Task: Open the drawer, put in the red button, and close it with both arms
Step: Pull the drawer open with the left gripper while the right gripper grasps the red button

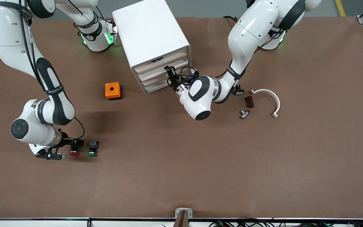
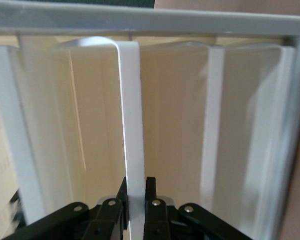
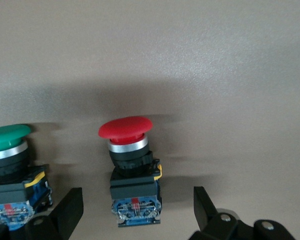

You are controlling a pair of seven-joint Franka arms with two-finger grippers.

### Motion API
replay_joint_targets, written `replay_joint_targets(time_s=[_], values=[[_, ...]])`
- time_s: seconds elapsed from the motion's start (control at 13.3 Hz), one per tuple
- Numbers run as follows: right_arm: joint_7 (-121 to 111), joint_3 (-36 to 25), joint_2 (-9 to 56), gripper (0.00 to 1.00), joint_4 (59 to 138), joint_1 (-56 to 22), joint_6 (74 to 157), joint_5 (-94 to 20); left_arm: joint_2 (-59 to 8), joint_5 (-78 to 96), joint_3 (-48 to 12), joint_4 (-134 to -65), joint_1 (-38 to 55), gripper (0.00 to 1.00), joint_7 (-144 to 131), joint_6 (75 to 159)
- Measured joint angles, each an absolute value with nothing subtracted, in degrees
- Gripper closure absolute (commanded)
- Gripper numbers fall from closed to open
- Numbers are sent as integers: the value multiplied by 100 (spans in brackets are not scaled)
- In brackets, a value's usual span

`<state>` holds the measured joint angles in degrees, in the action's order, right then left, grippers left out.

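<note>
The right gripper (image 1: 71, 148) sits low at the table (image 1: 175, 164) toward the right arm's end, its fingers (image 3: 69, 207) spread wide. The red button (image 1: 74, 152) lies on its side between them, touched by neither in the right wrist view (image 3: 132, 160), with its round cap pointing away from the gripper. Just beside it, outside the spread fingers toward the left arm's end, lies the green button (image 1: 92, 153) in the same pose, seen at the edge of the right wrist view (image 3: 9, 150).

Farther from the front camera, an orange box (image 1: 113, 90) with a hole in its top stands between the right gripper and the white cabinet (image 1: 150, 41).

The left gripper (image 1: 170, 74) is at the cabinet's front, at its stack of drawers. In the left wrist view its fingers (image 2: 120, 200) are pressed together on the thin white front lip of the drawer (image 2: 132, 130), which runs straight out from between them.

Toward the left arm's end from the left gripper lie a small black part (image 1: 239, 91), a dark brown block (image 1: 249, 101), a small metal fitting (image 1: 244, 113) and a curved white piece (image 1: 276, 98).
</note>
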<state>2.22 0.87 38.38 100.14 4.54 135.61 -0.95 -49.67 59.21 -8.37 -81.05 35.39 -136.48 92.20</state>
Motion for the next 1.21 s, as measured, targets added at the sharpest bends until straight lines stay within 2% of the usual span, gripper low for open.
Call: replay_joint_targets(time_s=[0.23, 0.45, 0.53, 0.68, 0.98, 1.21], values=[[223, 88, 3897, 41, 10019, 454, 13561, -98, -4968, 5914, -762, -7984, 3023, 100, -13315, 9221], [222, 90, 3933, 75, 10018, 454, 13561, -98, -4981, 5912, -758, -7900, 2688, 99, -12979, 9244], [222, 85, 3927, 84, 10008, 455, 13561, -98, -4990, 5912, -749, -7894, 2694, 88, -12929, 9267], [222, 82, 3927, 93, 10001, 455, 13561, -98, -4995, 5912, -728, -7876, 2711, 1, -12836, 9271], [222, 101, 3927, 97, 9914, 446, 13513, -98, -4994, 5913, -631, -7728, 2683, 0, -12274, 9330], [269, 127, 3916, 97, 9536, 427, 12876, -99, -4958, 5911, -249, -7362, 2623, 0, -12124, 9346]])
